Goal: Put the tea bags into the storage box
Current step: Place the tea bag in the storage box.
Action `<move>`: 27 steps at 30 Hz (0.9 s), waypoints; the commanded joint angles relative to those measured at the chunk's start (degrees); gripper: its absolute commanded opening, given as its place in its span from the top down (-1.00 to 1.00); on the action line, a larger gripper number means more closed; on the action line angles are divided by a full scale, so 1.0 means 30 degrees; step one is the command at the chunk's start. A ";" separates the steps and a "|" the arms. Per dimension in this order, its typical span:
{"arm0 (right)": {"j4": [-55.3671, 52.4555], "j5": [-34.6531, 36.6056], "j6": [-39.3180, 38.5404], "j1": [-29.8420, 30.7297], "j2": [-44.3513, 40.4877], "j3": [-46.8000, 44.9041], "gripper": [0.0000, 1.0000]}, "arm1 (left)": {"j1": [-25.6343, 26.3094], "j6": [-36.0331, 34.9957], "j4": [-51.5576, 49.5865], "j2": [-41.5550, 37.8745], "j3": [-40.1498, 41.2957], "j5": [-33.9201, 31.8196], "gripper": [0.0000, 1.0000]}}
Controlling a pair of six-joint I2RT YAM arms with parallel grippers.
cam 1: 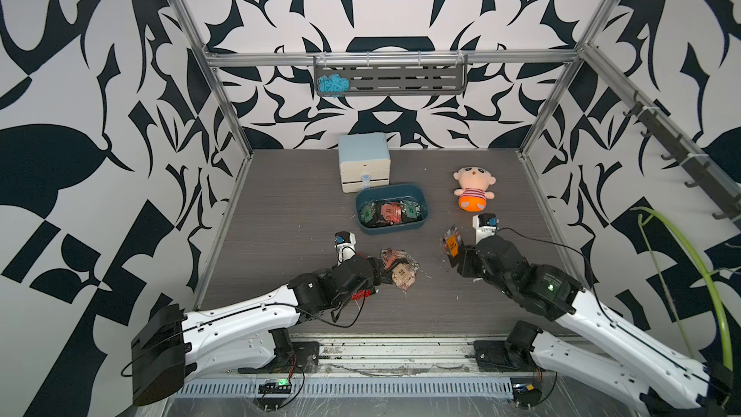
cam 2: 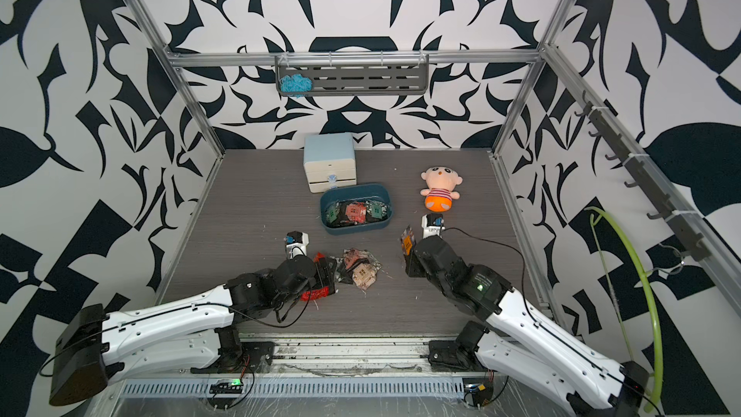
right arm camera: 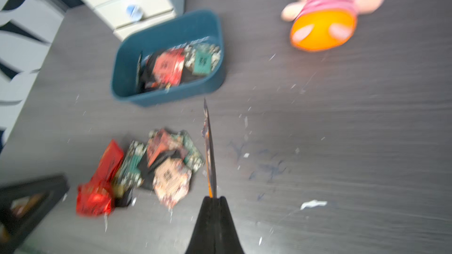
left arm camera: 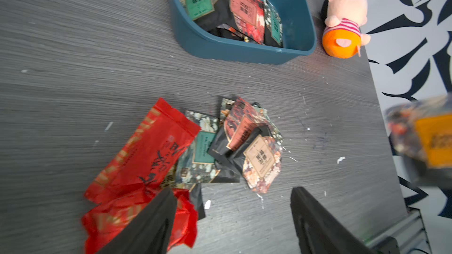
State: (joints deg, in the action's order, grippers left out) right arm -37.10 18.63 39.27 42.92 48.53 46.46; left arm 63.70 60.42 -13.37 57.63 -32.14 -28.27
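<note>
Right claw (right arm camera: 212, 197) is pinched tight on one flat foil tea bag with an orange label (right arm camera: 209, 147). The bag stands edge-up off the dark wood-grain counter (cam 1: 280, 202), just off the front right corner of the shallow dark teal plastic storage box (cam 1: 391, 229).

Carry the bag well past the box's front wall before you let go. Released short or low, a thin sachet will likely catch the rim and slide back out. Drop it over the middle, onto the red and green-labelled sachets already inside (cam 1: 387, 212).

Left claw (left arm camera: 232, 191) is spread wide and holds nothing. It hangs over the loose pile of foil sachets (cam 1: 399, 268) lying on the counter near the box's front wall, with one finger above the crumpled shiny red sachets (left arm camera: 146, 152). Hold it off the box until the right arm clears. Then pinch one sachet by a free edge, not the whole stack.
</note>
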 commanded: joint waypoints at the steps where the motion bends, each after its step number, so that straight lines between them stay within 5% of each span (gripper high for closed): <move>1: 0.1203 -0.1640 -0.2069 -0.2317 0.2730 0.2269 1.00 | -0.0082 0.0020 -0.1133 -0.0944 0.0957 -0.1560 -0.61; 5: 0.4376 -0.7817 -0.1872 -0.5280 0.5916 0.4001 1.00 | -0.0111 0.0354 -0.2263 -0.1903 0.1499 -0.2443 -0.64; 10: 0.6981 -1.0863 -0.1098 -0.5802 1.0187 0.6892 1.00 | -0.0169 0.0278 -0.2203 -0.3147 0.2536 -0.2739 -0.66; 27: 0.8200 -1.3163 0.0241 -0.5663 1.9178 1.1259 1.00 | -0.0345 0.0366 -0.3191 -0.3714 0.2845 -0.3335 -0.67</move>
State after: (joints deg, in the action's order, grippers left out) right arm -12.88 -19.73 40.32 25.61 106.24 77.21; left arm 62.96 61.69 -22.00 46.87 -23.97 -37.71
